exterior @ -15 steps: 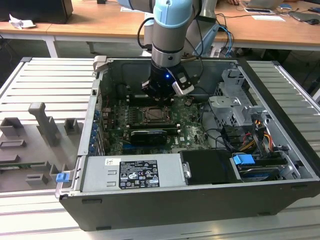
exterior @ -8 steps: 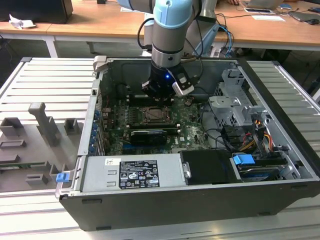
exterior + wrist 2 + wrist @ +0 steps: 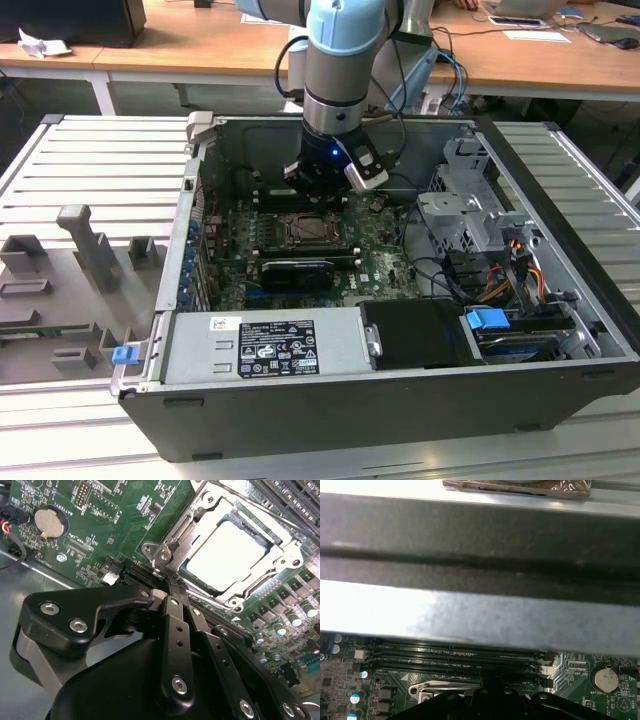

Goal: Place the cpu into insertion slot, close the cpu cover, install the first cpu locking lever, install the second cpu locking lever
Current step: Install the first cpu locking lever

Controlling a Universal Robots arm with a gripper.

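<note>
The arm's hand hangs inside the open PC case, low over the motherboard, just at 12 o'clock of the insertion slot in the exterior view. In the second wrist view the hand has its two black fingers pressed together side by side w/ no gap, so closed, nothing between them; tips sit right at the socket's near edge, beside a metal corner bracket.

The cpu lies flat in the insertion slot, pale silvery face up, glare washing out most of it. The cpu cover is down around the chip, a grey metal frame w/ the chip showing thru its cut-out centre. Cannot tell whether the locking levers are latched.

Coin cell battery sits on the green board at abt 9 o'clock of the socket in the second wrist view, well apart from it. First wrist view: long black memory slots run across the board, coin cell near them, case wall above.

Exterior view also has a power supply at the case's 6 o'clock edge, blue drive latch toward 4 o'clock. The case rests on a ribbed grey desk.
</note>
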